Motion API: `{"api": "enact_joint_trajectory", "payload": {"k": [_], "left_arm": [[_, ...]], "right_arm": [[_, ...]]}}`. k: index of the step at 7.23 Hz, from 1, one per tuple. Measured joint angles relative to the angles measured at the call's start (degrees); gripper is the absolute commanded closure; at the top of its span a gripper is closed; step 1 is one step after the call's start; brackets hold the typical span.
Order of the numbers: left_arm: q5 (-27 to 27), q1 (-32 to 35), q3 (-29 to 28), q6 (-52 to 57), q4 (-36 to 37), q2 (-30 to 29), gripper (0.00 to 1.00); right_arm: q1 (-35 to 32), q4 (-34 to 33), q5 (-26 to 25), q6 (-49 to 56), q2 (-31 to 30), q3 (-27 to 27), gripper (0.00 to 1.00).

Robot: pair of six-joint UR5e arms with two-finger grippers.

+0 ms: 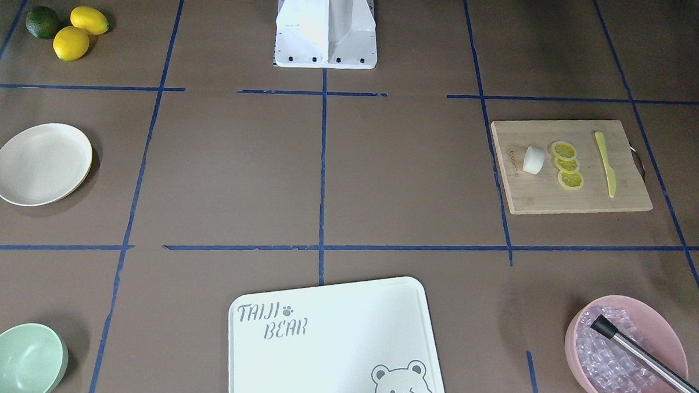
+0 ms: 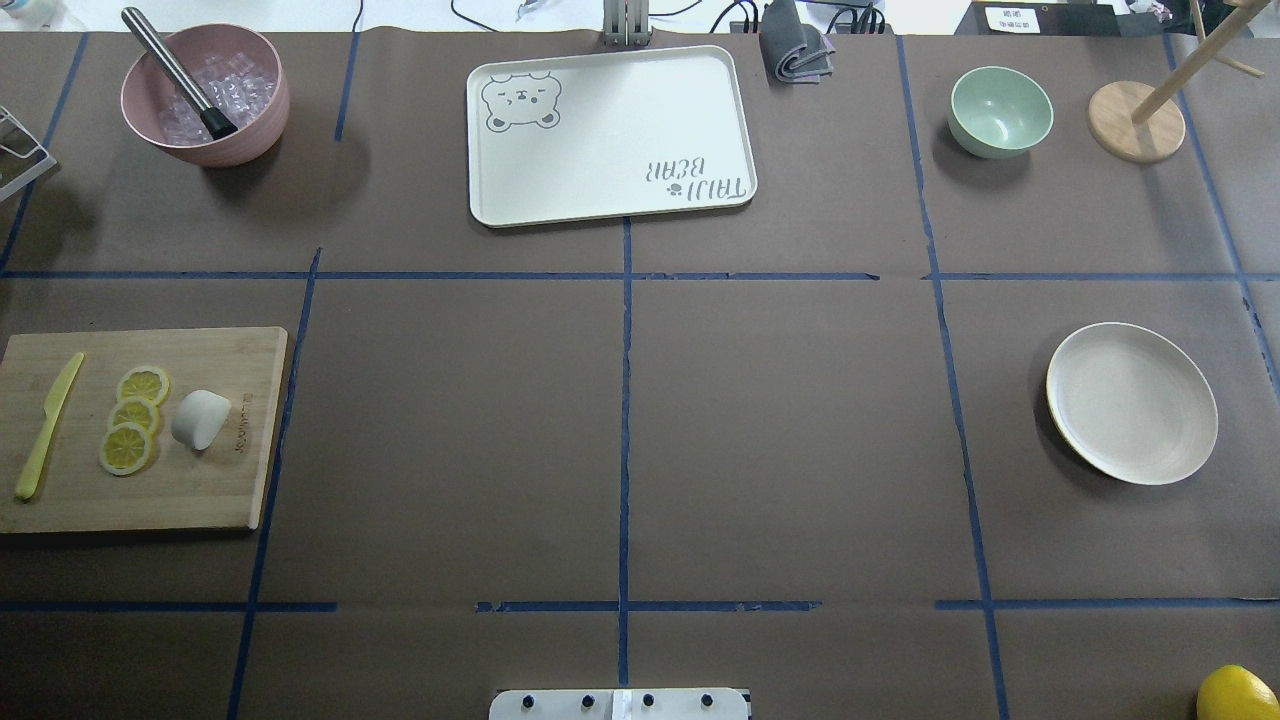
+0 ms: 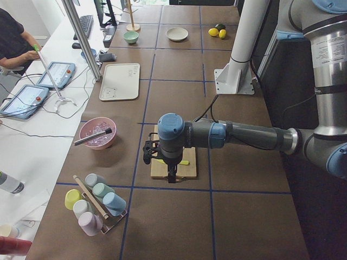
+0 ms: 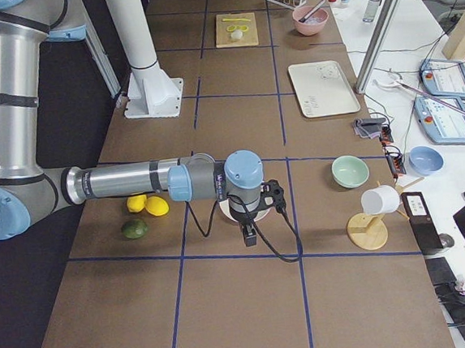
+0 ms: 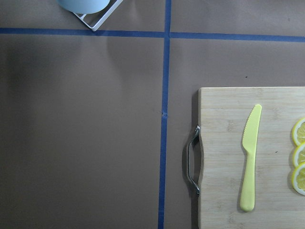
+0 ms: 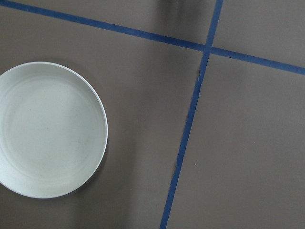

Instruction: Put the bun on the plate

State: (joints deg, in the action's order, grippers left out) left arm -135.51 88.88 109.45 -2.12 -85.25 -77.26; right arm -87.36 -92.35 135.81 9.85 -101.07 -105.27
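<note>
The brown-papered table [image 2: 800,450] was marked off in blue tape squares. The bun [image 2: 200,418] lay on a wooden cutting board [image 2: 200,495] at the robot's left, just beside three lemon slices [image 2: 132,415]. The plate [image 2: 1132,402] stood well apart, at the robot's right. The left gripper [image 3: 171,177] hung just past the board's handle end and the right gripper [image 4: 249,238] above the plate's edge. Whether either pincer stood apart or together could not be told.

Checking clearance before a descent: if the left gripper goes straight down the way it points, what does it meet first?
Probably the bare table, just beyond the cutting board's handle end; the left gripper hangs out past that edge, so it might land on the board instead. Depth is unclear.
</note>
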Motion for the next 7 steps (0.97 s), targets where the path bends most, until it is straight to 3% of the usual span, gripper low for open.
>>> {"api": "enact_joint_trajectory", "payload": {"k": [7], "left_arm": [[-0.27, -0.02, 0.89, 0.02, -0.44, 0.08, 0.0]], "right_arm": [[0.03, 0.15, 0.73, 0.27, 0.03, 1.89, 0.0]]}}
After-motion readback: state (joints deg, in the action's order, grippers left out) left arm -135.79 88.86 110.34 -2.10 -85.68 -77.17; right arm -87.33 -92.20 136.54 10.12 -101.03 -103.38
